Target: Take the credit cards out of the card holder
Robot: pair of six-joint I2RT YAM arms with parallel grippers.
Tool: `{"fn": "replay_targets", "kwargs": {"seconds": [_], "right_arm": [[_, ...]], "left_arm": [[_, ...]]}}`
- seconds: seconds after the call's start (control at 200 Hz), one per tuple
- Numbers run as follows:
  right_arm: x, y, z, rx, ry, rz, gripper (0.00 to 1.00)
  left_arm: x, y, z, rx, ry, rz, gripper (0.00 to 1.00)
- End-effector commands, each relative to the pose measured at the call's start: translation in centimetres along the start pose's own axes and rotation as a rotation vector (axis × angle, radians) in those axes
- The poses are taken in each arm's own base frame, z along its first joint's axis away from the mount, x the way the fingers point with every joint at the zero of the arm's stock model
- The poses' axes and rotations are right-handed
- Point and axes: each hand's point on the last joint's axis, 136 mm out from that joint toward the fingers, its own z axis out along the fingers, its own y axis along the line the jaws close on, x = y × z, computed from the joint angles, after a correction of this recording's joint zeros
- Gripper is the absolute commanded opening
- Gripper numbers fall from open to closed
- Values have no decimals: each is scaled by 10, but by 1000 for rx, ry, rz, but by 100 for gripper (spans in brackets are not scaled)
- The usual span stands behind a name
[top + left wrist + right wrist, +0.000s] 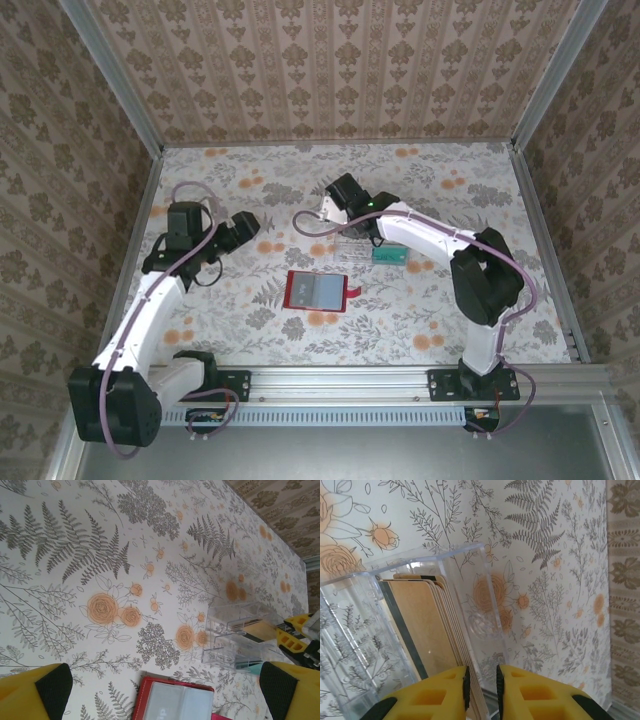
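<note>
Top external view showed the card holder (318,291) open mid-table (430,190), between both arms. The left gripper (245,228) gaped wide, empty. The right gripper (482,677), barely parted, sat over tan-gold credit cards (420,620) standing in a clear box (465,560); whether it gripped one was unclear.

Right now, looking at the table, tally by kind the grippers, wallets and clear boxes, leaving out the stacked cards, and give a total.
Grippers: 2 (left gripper, right gripper)
Red wallet: 1
Clear box: 1
Total: 4
</note>
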Motion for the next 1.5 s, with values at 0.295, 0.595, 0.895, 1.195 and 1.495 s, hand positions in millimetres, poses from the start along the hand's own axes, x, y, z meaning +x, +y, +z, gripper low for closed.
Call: {"fn": "replay_targets", "kwargs": {"seconds": [0.295,0.595,0.895,1.195,1.495], "right_arm": [[-9,39,-73,-249,-176,652,29],[-19,140,-66,-500,-118,937,25],[-3,190,-35,-516,24,1032,18],[7,205,-17,-508,81,1043,8],[11,209,-9,-489,108,1031,4]], "left_arm": [[62,-2,48,37,366,-21,75],[112,-3,68,14,540,37,42],[139,3,73,-23,618,77,32],[157,9,78,-51,660,117,30],[179,15,83,-82,724,143,30]]}}
